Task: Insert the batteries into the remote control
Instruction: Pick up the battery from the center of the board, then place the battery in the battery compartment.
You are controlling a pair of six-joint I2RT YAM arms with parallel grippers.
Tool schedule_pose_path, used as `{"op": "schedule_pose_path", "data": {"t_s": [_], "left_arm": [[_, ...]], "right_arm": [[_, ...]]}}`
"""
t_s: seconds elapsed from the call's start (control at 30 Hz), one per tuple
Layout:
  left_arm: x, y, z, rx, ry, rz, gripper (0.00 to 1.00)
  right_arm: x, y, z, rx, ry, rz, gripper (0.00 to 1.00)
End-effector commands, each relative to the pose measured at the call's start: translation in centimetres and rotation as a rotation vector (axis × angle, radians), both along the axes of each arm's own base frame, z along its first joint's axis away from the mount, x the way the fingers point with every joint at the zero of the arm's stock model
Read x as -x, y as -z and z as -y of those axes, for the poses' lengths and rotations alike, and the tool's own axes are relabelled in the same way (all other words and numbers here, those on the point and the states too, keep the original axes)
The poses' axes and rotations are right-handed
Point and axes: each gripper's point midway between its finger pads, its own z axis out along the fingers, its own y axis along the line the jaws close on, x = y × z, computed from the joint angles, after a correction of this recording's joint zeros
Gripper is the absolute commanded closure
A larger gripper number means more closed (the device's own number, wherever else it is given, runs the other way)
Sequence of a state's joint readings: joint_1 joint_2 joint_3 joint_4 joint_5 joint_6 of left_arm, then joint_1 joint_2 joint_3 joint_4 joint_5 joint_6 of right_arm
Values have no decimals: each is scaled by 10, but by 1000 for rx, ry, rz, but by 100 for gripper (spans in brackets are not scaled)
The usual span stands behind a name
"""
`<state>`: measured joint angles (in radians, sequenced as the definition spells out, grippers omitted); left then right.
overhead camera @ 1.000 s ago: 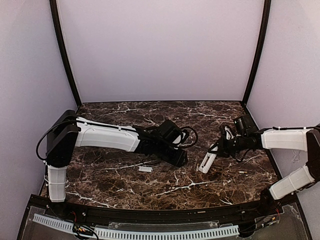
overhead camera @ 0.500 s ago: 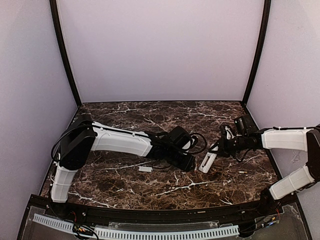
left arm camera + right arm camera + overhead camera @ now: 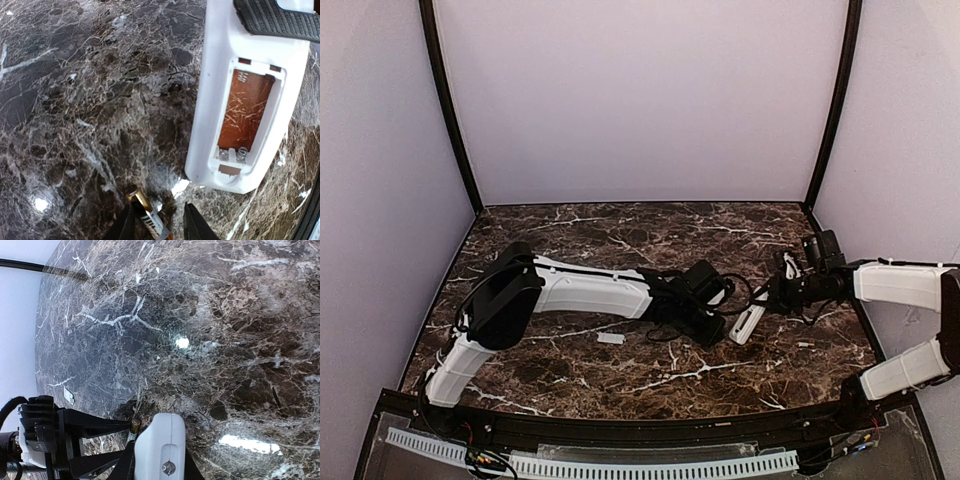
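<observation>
The left jaws are open around one battery (image 3: pixel 148 220) just short of the near end of the remote control (image 3: pixel 220 100), whose open compartment (image 3: pixel 247 112) faces them lengthwise while the right jaws clamp its far end.

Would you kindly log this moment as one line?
left hand: open around battery | right hand: grips remote | compartment: empty

Dark marble tabletop (image 3: pixel 570 225), pale lilac walls (image 3: pixel 640 100), black posts (image 3: pixel 450 110)

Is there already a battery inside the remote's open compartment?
No: the remote's compartment shows only bare springs and a brown floor, while one battery lies between the left gripper's open jaws.
</observation>
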<state>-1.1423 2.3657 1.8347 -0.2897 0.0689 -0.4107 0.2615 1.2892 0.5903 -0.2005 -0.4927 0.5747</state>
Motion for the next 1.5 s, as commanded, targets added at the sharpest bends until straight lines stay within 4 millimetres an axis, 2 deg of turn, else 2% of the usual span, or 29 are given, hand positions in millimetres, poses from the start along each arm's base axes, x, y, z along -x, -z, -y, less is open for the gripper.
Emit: {"op": "schedule_pose_path", "data": {"t_s": [0.0,0.03,0.13,0.27,0.43,0.53,0.57,0.6,0.63,0.67,0.7,0.73,0.77,0.8,0.93,1.03,1.23,1.47], "left_arm": [[3,25,-21,-161,-7,9,73],[0,24,-26,-194,-15,25,78],[-3,28,-40,-279,-22,52,84],[-6,30,-64,-396,-21,87,96],[-9,29,-91,-497,-39,105,100],[-9,23,-96,-440,-55,54,100],[-5,19,-106,-425,-66,33,100],[-10,14,-103,-371,-81,20,100],[-9,9,-116,-355,-99,5,100],[-6,13,-122,-334,-99,-5,100],[-10,-10,-122,-279,-112,17,100],[-7,-9,-125,-257,-112,21,100],[-8,-28,-125,-213,-116,35,100],[-5,-37,-126,-178,-116,35,100],[3,-57,-129,-101,-121,17,100],[12,-70,-122,-13,-107,-16,100],[26,-73,-117,45,-112,-94,100],[29,-71,-112,49,-122,-116,99]], "right_arm": [[7,14,18,70,22,-20,100],[7,13,17,67,21,-20,100],[7,11,16,59,13,-18,100],[8,8,6,2,-19,-24,100],[11,5,-8,-88,-56,-31,100],[12,-1,-21,-131,-89,-12,100],[12,-2,-27,-143,-104,-11,100],[13,-2,-33,-158,-119,-12,100],[14,-3,-38,-171,-130,-12,100],[16,-2,-43,-189,-139,-24,100],[14,-5,-50,-208,-151,-10,100],[15,-4,-55,-219,-159,-10,100],[15,-3,-61,-228,-172,-10,100],[15,-3,-66,-237,-182,-11,100],[15,-3,-90,-285,-216,-10,100],[15,-4,-107,-324,-236,-8,100],[15,-2,-130,-385,-239,-30,100],[20,5,-152,-456,-242,-80,100]]}}
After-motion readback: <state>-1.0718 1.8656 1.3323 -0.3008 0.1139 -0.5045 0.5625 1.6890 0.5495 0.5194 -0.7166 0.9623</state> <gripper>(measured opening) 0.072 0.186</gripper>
